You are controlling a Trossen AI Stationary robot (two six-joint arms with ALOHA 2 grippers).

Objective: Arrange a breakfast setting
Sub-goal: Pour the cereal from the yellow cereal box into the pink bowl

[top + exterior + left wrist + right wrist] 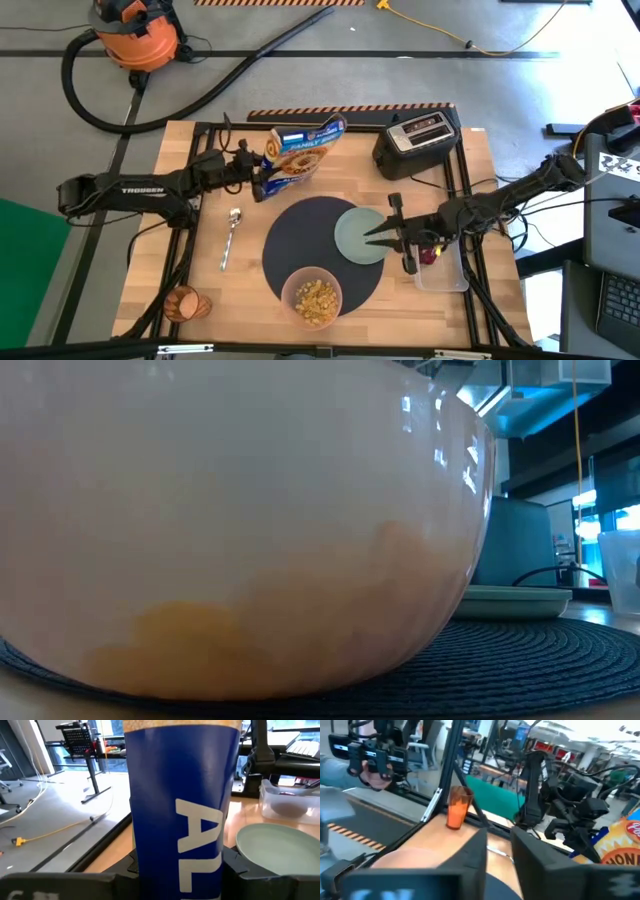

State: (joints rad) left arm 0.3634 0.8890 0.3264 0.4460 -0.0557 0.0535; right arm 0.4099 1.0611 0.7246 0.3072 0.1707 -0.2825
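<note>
A large round dark-grey mat (300, 235) lies mid-table. On it stand a pale green plate (352, 235) and, at its near edge, a pink bowl (313, 297) with cereal, which fills the low view (240, 510). A metal spoon (231, 238) lies left of the mat. An orange cup (188, 303) is at the near left corner. My left gripper (262, 180) is shut on a cereal box (298, 152) at the far middle. My right gripper (372, 235) is open over the plate's right rim; it does not touch the plate. Toast does not show. My left gripper pinches the cereal box between its two fingers near the box's lower end (180, 870), one finger on each broad face, the narrow blue side between them. The fingers come level from the table's left. The box leans with its open top (335, 128) toward the far right.
A black toaster (418, 140) stands at the far right. A clear tub (445, 270) holding something reddish sits right of the mat, under my right arm. A dark frame runs around the table's edges. A person's hand (372, 772) shows beyond the table.
</note>
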